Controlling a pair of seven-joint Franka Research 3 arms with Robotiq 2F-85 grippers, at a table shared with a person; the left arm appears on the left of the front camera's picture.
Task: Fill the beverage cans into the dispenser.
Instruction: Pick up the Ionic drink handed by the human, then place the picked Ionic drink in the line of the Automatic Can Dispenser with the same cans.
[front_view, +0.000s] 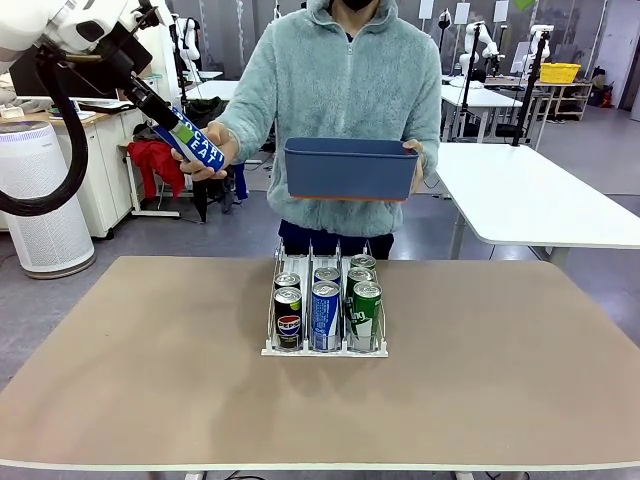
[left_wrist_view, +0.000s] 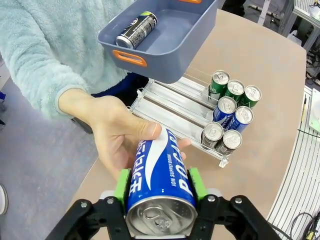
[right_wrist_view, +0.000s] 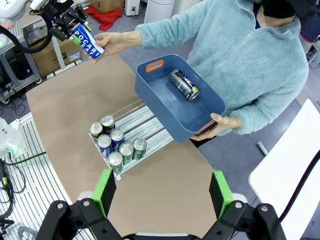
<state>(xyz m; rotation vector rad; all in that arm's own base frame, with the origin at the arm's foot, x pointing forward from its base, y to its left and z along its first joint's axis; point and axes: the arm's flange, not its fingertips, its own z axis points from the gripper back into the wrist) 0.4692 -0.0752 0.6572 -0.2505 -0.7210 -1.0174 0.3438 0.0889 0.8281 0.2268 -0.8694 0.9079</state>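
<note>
Gripping a blue-and-white slim aluminium drink can (left_wrist_view: 160, 175) by its silver-topped end, the left gripper (left_wrist_view: 159, 186) is seen with both green pads pressed against the can's sides. The can is held in the air past the far edge of the tan table (front_view: 150, 380), toward its far left corner, and its other end is cupped by one hand of the person (left_wrist_view: 115, 135) in the pale fleece top. A dark blue plastic bin with orange handle slots (front_view: 350, 170) is held up by the person's other hand (right_wrist_view: 222, 122) above the far edge. It is tilted, and a black can with a green patch (left_wrist_view: 136, 30) is lying on its side inside it.

The white-based three-lane dispenser with thin clear dividers (left_wrist_view: 167, 102) is set near the middle of the table, closer to the far edge. Seven upright cans are crowded at its near end. A black Pepsi-logo can (front_view: 288, 330) is at the front of the left lane, a blue-and-white can (front_view: 325, 315) fronts the middle lane, and a green-and-white can (front_view: 366, 312) fronts the right lane. The far parts of the lanes are bare.

The right gripper (right_wrist_view: 162, 190) is held high above the table with its pads spread wide apart and nothing between them.
</note>
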